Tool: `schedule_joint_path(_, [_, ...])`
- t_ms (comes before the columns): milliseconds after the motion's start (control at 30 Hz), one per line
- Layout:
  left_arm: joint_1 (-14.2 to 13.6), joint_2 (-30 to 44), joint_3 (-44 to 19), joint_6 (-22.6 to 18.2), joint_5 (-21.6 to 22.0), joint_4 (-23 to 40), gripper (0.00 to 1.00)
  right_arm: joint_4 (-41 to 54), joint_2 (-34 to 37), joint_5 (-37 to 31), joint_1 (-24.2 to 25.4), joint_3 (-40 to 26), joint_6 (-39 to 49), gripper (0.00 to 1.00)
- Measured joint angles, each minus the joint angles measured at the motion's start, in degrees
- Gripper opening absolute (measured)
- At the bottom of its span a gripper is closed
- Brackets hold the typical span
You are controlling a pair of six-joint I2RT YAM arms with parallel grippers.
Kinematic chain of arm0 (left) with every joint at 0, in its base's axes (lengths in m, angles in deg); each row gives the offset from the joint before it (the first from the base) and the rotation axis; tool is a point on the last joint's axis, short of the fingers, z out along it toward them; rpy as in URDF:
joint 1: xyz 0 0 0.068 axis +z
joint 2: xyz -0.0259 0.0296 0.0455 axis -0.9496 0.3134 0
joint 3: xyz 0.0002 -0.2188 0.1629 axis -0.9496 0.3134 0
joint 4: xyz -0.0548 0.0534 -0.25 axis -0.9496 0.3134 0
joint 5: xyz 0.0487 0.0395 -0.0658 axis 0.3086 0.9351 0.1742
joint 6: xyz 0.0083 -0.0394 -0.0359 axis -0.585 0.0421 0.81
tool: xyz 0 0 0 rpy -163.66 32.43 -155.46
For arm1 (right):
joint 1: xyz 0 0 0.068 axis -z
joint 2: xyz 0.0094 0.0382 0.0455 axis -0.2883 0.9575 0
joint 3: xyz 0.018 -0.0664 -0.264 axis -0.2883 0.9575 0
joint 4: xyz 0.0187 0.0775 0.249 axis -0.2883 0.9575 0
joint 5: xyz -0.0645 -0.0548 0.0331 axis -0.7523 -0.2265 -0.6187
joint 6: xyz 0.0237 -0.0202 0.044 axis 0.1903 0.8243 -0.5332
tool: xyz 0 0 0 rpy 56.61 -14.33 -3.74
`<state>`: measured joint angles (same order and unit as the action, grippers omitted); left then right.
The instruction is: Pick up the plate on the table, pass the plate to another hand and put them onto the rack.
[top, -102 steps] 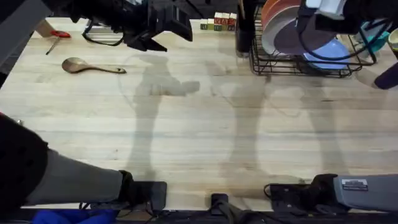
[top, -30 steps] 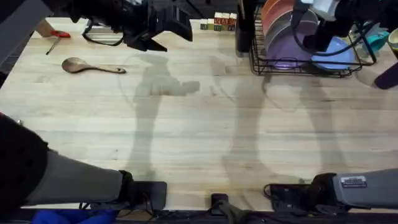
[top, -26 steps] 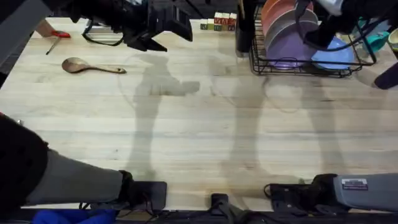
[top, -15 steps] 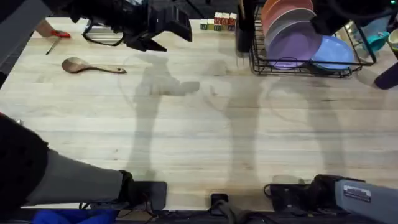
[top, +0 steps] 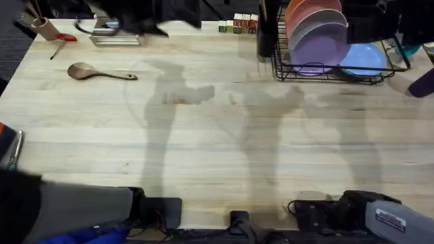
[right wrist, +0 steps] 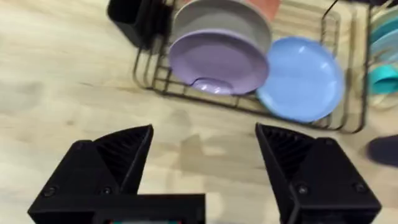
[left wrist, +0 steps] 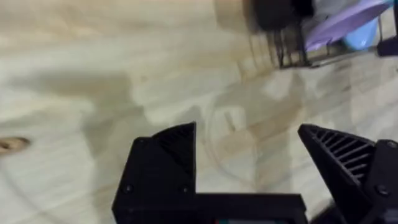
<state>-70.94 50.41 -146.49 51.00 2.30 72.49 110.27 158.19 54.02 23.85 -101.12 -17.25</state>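
The lavender plate (top: 324, 49) stands on edge in the black wire rack (top: 283, 68) at the table's (top: 217, 149) far right, in front of a grey and an orange plate. In the right wrist view the plate (right wrist: 217, 62) sits apart from my right gripper (right wrist: 205, 152), which is open and holds nothing. The right arm (top: 376, 24) hovers dark over the rack's right side. My left gripper (left wrist: 249, 152) is open and empty above bare wood, with the plate (left wrist: 345, 22) and rack (left wrist: 287, 51) far off. The left arm (top: 146, 13) hangs over the far left edge.
A light blue plate (top: 363, 59) lies in the rack to the lavender one's right. A black cup (right wrist: 134, 18) stands at the rack's left end. On the far left are a wooden spoon (top: 102, 72) and a small tray box (top: 115, 38). Toy blocks (top: 237, 24) line the back edge.
The right gripper lowered the lavender plate into the rack, let go and pulled back from it. The left arm withdrew toward the far edge, uncovering the tray box.
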Motion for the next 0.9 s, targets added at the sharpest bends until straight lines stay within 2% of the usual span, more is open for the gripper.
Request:
schedule_joint_path(167, [0.0,-6.2,-4.3,0.0,1.5,-0.2,0.996,3.2,-1.2,5.1,0.0,0.0,-3.7,0.995])
schedule_joint_path(300, [0.0,-10.8,-5.4,0.0,3.1,0.6,0.995,4.0,-1.2,9.0,0.0,0.0,-5.1,0.995])
schedule_joint_path(600, [0.0,-16.3,-5.3,0.4,15.5,7.2,0.995,4.0,-1.3,12.1,0.0,0.0,-8.5,0.995])
schedule_joint_path(733, [0.0,-17.4,-5.3,0.5,18.7,9.8,0.995,4.0,-1.2,13.0,0.0,0.0,-9.2,0.995])
schedule_joint_path(900, [0.0,-17.3,-5.3,0.5,19.5,10.4,0.995,4.0,-1.2,13.1,0.0,0.0,-9.4,0.995])
